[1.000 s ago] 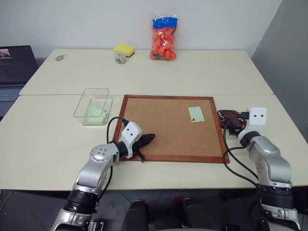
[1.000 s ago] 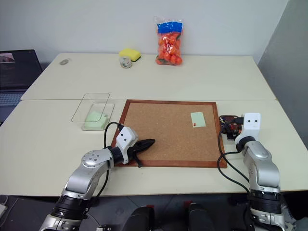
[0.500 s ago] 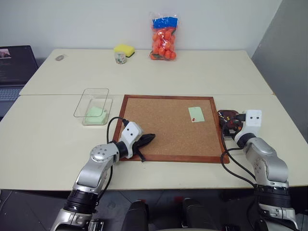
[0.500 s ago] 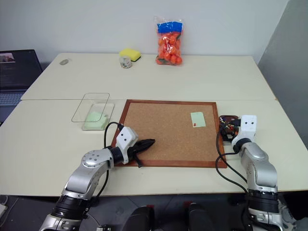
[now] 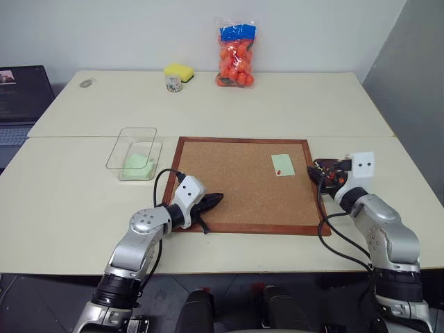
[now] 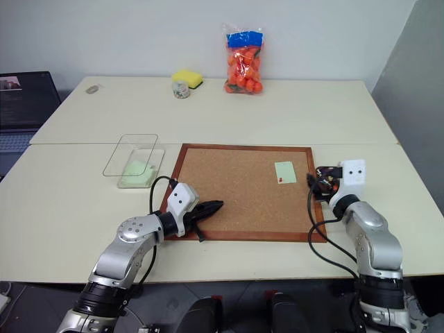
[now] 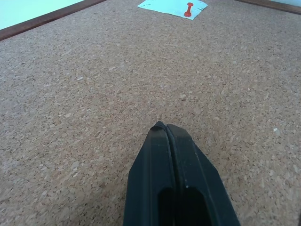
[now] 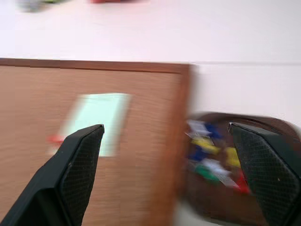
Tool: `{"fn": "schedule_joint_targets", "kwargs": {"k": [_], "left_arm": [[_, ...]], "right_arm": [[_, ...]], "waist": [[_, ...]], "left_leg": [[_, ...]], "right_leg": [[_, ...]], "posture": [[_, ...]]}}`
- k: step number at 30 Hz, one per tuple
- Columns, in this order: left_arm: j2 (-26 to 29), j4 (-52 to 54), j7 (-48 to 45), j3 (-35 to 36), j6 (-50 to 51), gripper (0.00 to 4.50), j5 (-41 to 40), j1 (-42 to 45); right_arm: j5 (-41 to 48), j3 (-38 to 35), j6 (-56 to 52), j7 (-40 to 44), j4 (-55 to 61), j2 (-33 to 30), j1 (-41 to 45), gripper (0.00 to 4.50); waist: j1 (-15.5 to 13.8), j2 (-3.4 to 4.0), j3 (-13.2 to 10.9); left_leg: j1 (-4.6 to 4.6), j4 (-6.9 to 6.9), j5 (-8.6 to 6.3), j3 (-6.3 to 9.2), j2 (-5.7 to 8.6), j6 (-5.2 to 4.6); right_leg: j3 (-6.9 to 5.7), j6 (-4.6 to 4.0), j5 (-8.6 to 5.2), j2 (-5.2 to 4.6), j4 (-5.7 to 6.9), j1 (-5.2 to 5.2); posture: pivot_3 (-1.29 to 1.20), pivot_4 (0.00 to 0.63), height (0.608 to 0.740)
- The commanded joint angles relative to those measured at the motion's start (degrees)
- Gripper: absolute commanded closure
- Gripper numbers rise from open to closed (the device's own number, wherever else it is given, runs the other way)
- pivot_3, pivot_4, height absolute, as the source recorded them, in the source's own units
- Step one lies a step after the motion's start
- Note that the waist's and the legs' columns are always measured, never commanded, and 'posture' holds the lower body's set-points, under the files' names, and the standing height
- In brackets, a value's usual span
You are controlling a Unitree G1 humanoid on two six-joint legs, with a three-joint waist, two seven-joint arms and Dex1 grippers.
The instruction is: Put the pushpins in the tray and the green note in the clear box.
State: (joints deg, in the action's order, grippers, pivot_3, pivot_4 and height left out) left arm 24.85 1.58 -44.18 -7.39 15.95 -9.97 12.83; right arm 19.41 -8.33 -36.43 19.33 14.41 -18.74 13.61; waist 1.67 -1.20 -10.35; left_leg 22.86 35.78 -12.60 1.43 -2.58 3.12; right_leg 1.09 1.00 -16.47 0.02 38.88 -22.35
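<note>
pale green paper note (image 5: 282, 164): pinned by a red pushpin (image 5: 277, 171) on the wood-framed cork board (image 5: 244, 184), right side
right gripper (image 8: 171, 150): spread wide, empty, near the dark reddish-brown tray (image 8: 225, 176)
left gripper (image 7: 164, 129): clenched, empty

Office: desks (image 5: 291, 104), laptop (image 5: 21, 94)

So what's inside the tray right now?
In the tray, a loose heap of pushpins with blue, yellow, green, white and red heads. The right gripper, wide open, hides part of the tray, so the count is unclear. One red pin is in the green note.
</note>
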Motion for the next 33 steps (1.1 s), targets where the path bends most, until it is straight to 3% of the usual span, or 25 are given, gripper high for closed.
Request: {"fn": "schedule_joint_targets", "kwargs": {"k": [1, 8, 20, 33], "left_arm": [[0.22, -0.87, -0.29, -1.46, 1.32, 4.50, 0.61, -1.33], [0.14, -0.87, -0.27, -1.52, 1.34, 4.50, 0.67, -1.28], [0.26, -0.25, 0.26, -1.34, 1.61, 4.50, 0.70, -1.64], [0.52, -0.42, -0.01, -1.26, 1.27, 4.50, 0.65, -1.69]], "right_arm": [[0.56, 3.68, -0.18, 1.25, 3.71, 0.67, 0.08, 0.01], [-6.66, 10.66, 6.74, -2.23, -5.78, 5.22, 5.00, 0.01], [-10.46, 10.40, 15.52, -3.74, -17.18, 7.88, 8.97, 0.01], [-13.78, 10.61, 16.28, -4.42, -19.01, 6.73, 7.15, 2.43]], "waist": [[0.00, 0.00, 0.00], [0.03, 0.00, 0.00], [-0.02, -0.01, 0.00], [0.03, -0.01, 0.00]], "left_leg": [[0.00, 0.01, 0.00, 0.00, 0.00, 0.00], [-0.02, 0.01, 0.00, -0.01, 0.00, 0.00], [0.00, 0.00, 0.00, 0.00, 0.00, 0.00], [-0.01, 0.00, 0.00, -0.02, -0.01, 0.00]], "right_leg": [[0.00, 0.00, 0.00, 0.00, 0.00, 0.00], [-0.03, 0.00, 0.00, 0.01, 0.01, -0.01], [-0.01, 0.01, 0.01, 0.01, 0.00, -0.01], [0.00, 0.01, 0.01, 0.01, 0.01, -0.01]], "posture": [[0.00, 0.150, 0.740], [0.00, 0.150, 0.740], [0.00, 0.150, 0.740], [0.00, 0.150, 0.740]]}}
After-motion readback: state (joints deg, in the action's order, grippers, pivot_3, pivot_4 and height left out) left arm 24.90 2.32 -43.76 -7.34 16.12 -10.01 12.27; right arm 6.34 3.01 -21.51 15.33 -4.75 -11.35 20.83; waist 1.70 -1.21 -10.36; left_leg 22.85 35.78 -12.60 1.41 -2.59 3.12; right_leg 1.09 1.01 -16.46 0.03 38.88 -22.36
